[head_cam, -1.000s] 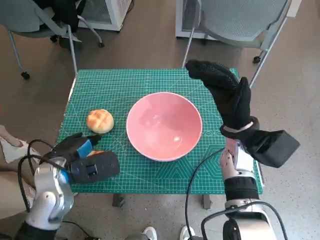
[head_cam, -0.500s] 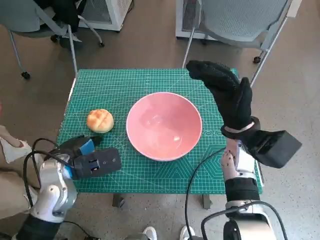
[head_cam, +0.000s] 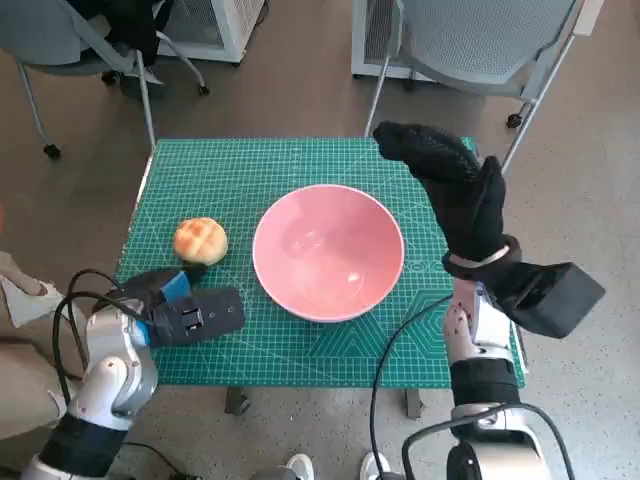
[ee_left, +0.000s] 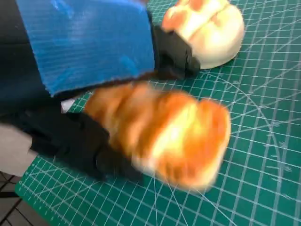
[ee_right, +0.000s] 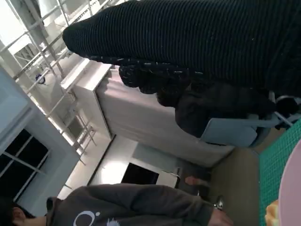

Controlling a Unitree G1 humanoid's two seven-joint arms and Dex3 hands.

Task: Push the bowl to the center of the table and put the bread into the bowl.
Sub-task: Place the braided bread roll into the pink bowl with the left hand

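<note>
Only the left wrist view: showed that the left hand (ee_left: 84, 42) grasped a bread roll (ee_left: 174, 136), its black fingers (ee_left: 80, 146) wrapped round one end; the roll was blurred.
Head view: hid that roll under the left hand (head_cam: 185, 315), which lay low over the green mat (head_cam: 260, 165), to the left of the bowl (head_cam: 328, 252) and nearer the robot.
Second bun: seen in both views, it lay on the mat just left of the bowl (head_cam: 200, 241); in the wrist view it sat just beyond the hand (ee_left: 207, 28), very close to the held roll.
Held roll, looks: orange-brown and glossy on its crust, pale cream along the underside, with an oblong shape.
Second bun, looks: round, pale gold, with a scored top browned at the ridges.
Bowl: pink, wide and upright, with nothing in it; it stood about mid-mat.
Right hand: in the head view it stood raised to the right of the bowl (head_cam: 450, 185), apart from the rim, with nothing in it and its fingers bent forward at the top; whether they were clenched I cannot tell.
Right wrist view alone: showed the glove (ee_right: 188, 42) as a dark band, a person in a dark top (ee_right: 131, 205) beyond the bowl, and a sliver of the pink rim (ee_right: 294, 188).
Chair: a grey one (head_cam: 470, 40) stood on the floor beyond the bowl.
</note>
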